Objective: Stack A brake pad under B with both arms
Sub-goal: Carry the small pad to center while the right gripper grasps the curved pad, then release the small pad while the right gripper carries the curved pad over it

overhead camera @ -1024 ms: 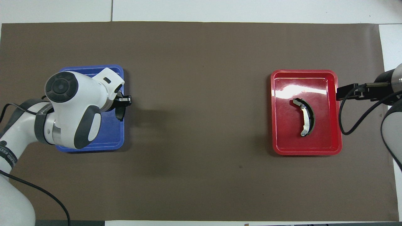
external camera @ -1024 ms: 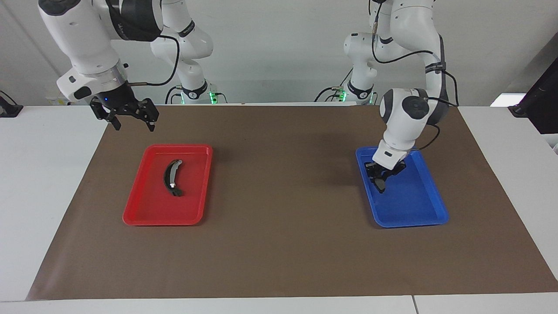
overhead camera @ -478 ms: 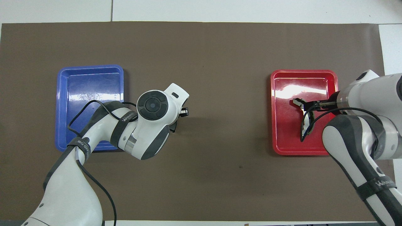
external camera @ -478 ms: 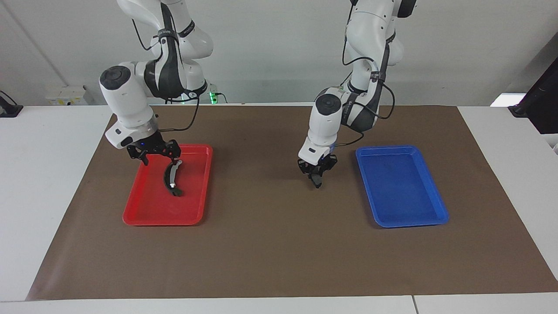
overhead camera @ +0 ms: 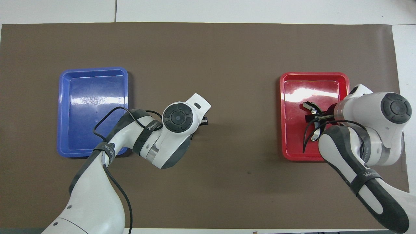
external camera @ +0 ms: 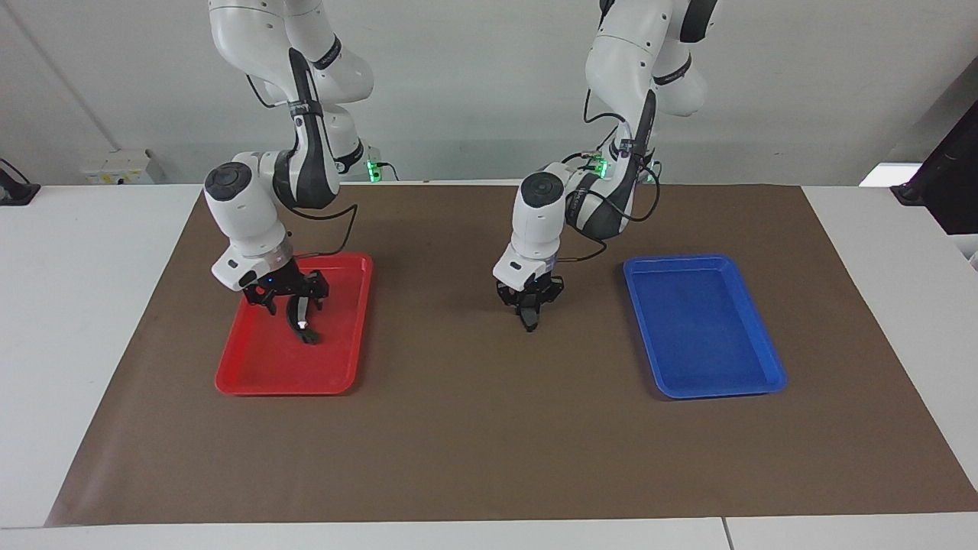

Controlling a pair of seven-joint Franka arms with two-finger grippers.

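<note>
The A brake pad (external camera: 529, 321), short and dark, hangs from my left gripper (external camera: 529, 307), which is shut on it. They are low over the brown mat between the two trays, and I cannot tell whether the pad touches the mat. In the overhead view the left hand covers the pad. B (external camera: 307, 332) (overhead camera: 314, 135), the dark crescent with a silvery strip, lies in the red tray (external camera: 290, 391) (overhead camera: 313, 75). My right gripper (external camera: 289, 299) (overhead camera: 313, 115) is down in that tray, open, with its fingers on either side of B's middle.
The blue tray (external camera: 718, 393) (overhead camera: 92, 70) sits toward the left arm's end of the table with nothing in it. The brown mat (external camera: 489, 443) covers most of the white table.
My left gripper has carried the pad out of the blue tray to the mat's middle and lowered it. My right gripper has come down from above the red tray onto B.
</note>
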